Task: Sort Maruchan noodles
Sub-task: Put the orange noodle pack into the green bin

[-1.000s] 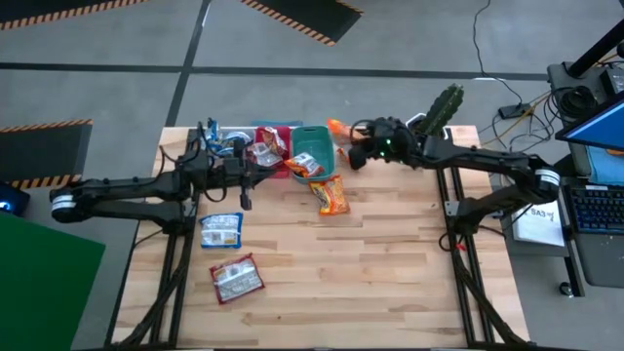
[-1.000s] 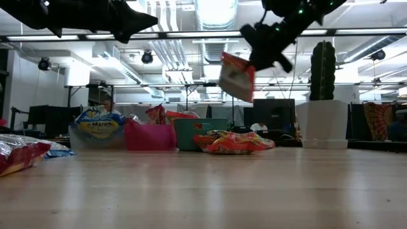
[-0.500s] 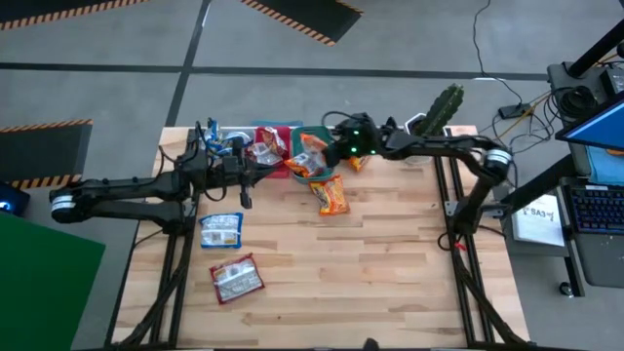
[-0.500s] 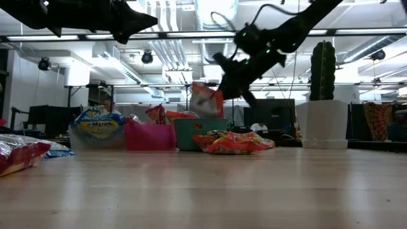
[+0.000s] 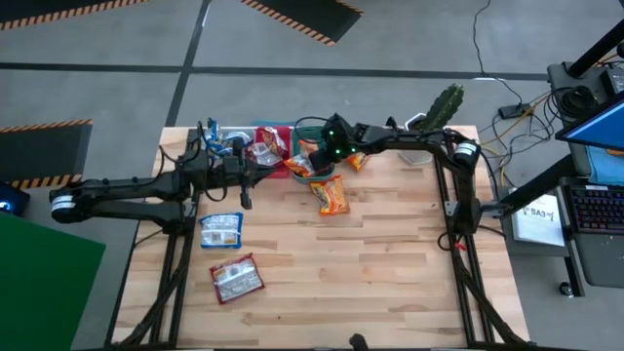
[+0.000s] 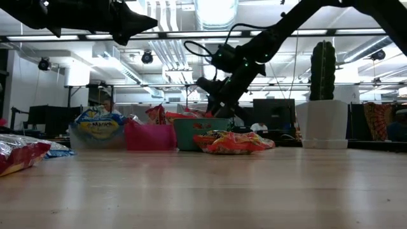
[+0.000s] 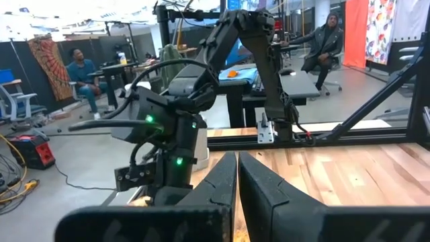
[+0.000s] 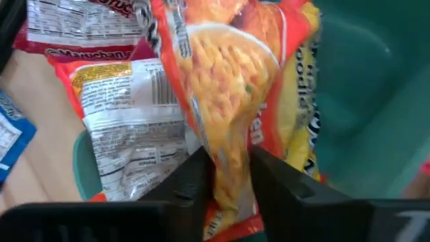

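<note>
Wooden slatted table [image 5: 390, 253] in an open workshop; a potted cactus [image 5: 444, 105] stands at its far right corner. The right gripper [image 5: 320, 156], over the teal bin [image 5: 314, 134], pinches an orange noodle packet [image 8: 228, 128] between narrowly parted fingers. The left gripper [image 5: 246, 198], fully closed and empty, hangs near the red bin [image 6: 150, 136]; loose packets [image 5: 221, 230] lie on the planks.

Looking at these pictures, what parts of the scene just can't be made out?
- Teal bin: in the high view the right hand and its orange packet cover most of the inside.
- Clear bin: in the low view its contents are too far to count.
- Red packet: cut off by the low view's left edge.
- Left hand: the left wrist view shows nothing between its closed fingers.
</note>
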Controlling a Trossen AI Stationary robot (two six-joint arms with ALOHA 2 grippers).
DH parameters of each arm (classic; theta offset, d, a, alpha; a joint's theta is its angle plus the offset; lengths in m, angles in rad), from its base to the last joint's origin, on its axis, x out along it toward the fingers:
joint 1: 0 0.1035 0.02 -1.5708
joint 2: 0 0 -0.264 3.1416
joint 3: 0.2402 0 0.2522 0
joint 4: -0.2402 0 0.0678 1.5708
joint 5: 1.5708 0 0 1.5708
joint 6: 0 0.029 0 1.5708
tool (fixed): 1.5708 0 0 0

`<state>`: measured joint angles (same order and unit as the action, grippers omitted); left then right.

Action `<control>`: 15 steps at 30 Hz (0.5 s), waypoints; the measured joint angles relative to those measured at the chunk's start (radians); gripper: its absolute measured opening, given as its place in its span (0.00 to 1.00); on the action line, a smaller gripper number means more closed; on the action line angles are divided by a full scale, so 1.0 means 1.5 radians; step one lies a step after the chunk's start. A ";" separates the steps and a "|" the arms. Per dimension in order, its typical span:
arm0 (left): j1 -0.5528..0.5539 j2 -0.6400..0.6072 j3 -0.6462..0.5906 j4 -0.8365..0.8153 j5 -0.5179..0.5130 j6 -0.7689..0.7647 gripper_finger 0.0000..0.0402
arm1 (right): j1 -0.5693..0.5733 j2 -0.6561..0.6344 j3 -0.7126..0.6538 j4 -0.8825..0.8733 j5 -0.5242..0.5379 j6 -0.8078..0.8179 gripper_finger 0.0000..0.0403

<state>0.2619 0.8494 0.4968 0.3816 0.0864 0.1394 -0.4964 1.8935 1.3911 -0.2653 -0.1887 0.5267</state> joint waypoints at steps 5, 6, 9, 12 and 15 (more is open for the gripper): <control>0.000 -0.012 0.000 -0.006 0.001 -0.013 0.00 | 0.004 -0.018 0.027 -0.089 0.004 0.007 0.38; 0.000 -0.018 0.000 -0.013 0.001 -0.017 0.00 | 0.005 -0.026 0.033 -0.107 0.004 0.006 0.40; 0.000 -0.037 0.000 -0.054 0.001 -0.020 0.00 | 0.017 -0.054 0.039 -0.149 0.005 -0.002 0.45; 0.000 -0.049 -0.001 -0.078 0.001 -0.028 0.00 | 0.030 -0.079 0.039 -0.156 0.006 -0.011 0.47; 0.000 -0.053 -0.001 -0.081 0.001 -0.029 0.00 | 0.041 -0.105 0.039 -0.154 0.015 -0.020 0.47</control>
<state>0.2619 0.7705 0.4946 0.2604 0.0879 0.0959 -0.4346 1.7363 1.4502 -0.4965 -0.1669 0.4966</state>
